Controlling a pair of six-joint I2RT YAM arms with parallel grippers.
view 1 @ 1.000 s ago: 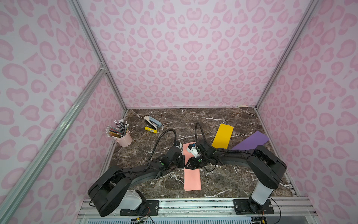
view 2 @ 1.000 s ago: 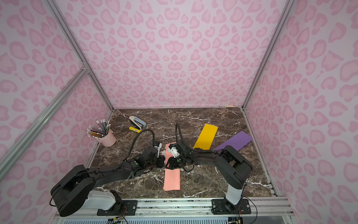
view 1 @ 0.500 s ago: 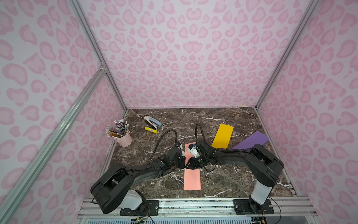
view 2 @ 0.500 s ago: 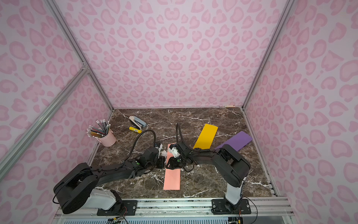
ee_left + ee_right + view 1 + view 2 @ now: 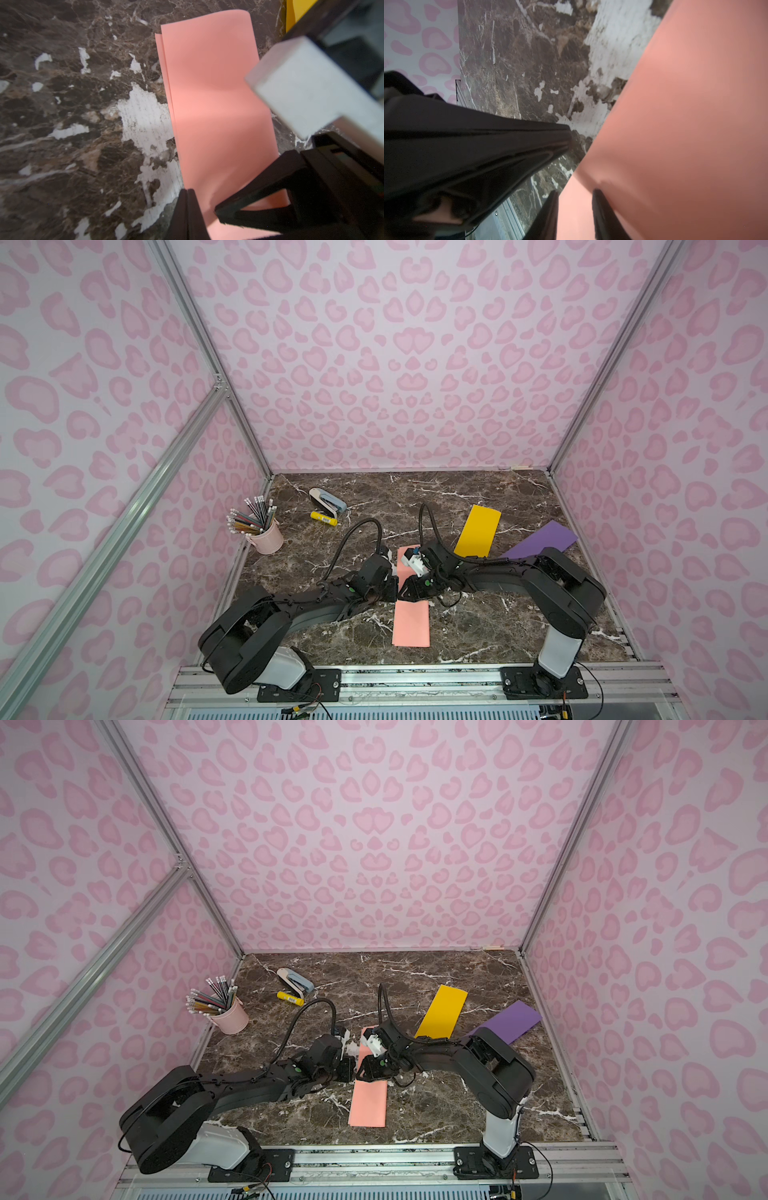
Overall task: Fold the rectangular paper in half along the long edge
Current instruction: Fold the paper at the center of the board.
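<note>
A salmon-pink paper point(image 5: 411, 624) point(image 5: 368, 1106) lies on the marble table as a long narrow strip, doubled over; in the left wrist view the paper point(image 5: 207, 83) shows two layers, the lower edge peeking out along one long side. Both arms reach low and meet at the strip's middle. My left gripper point(image 5: 392, 594) point(image 5: 351, 1071) point(image 5: 187, 192) is shut, its tip at the paper's long edge with nothing in it. My right gripper point(image 5: 402, 595) point(image 5: 360, 1073) point(image 5: 576, 192) has its fingers a small gap apart, resting on the paper point(image 5: 685, 104).
A yellow paper point(image 5: 478, 531) and a purple paper point(image 5: 544, 541) lie behind and to the right. At the back left are a pink cup of pencils point(image 5: 266, 536), a stapler point(image 5: 327, 499) and a yellow marker point(image 5: 324, 519). Pink patterned walls enclose the table.
Almost nothing has changed: both grippers stay at the middle of the pink strip, and the arms have only shifted slightly.
</note>
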